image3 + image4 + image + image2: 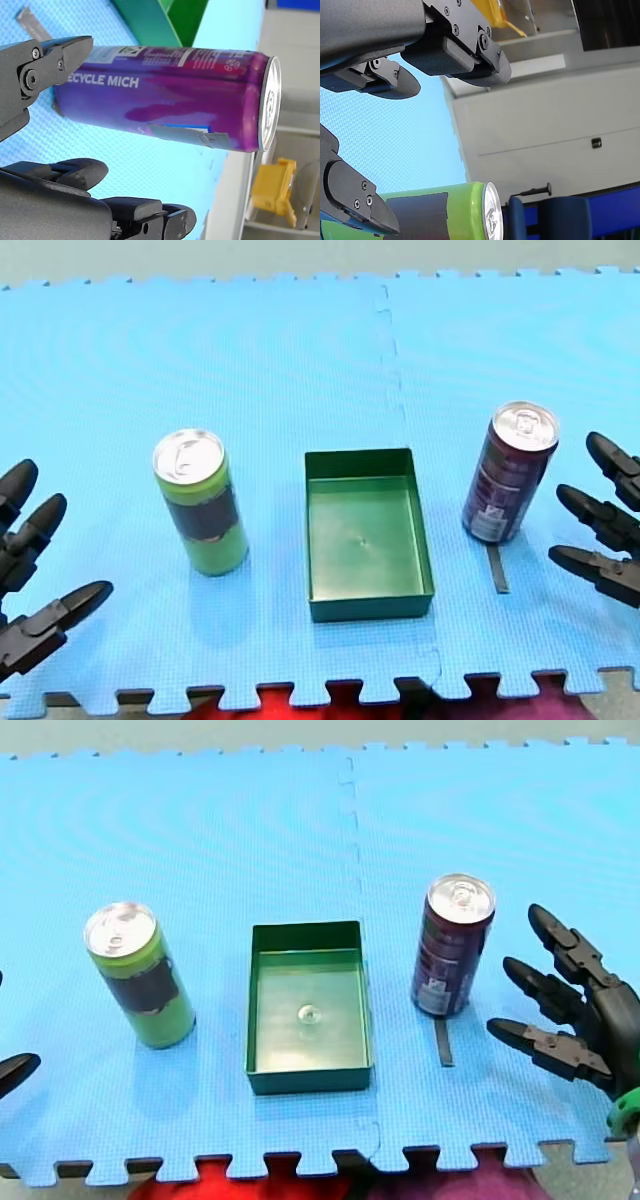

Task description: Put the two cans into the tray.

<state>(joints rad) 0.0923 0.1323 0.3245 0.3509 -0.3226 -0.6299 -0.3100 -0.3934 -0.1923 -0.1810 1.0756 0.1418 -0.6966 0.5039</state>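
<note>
A green can with a dark band stands upright on the blue mat, left of the tray. The dark green tray sits in the middle with nothing in it. To its right a purple can stands upright. My left hand is at the mat's left edge, a good gap away from the green can, holding nothing. My right hand hovers just right of the purple can, not touching it. The first wrist view has the purple can close in front of black fingers. The second wrist view has the green can beyond black fingers.
A short grey strip lies on the mat below the purple can. The mat's jigsaw front edge runs close in front of the tray, with red material under it. A seam crosses the mat beyond the tray.
</note>
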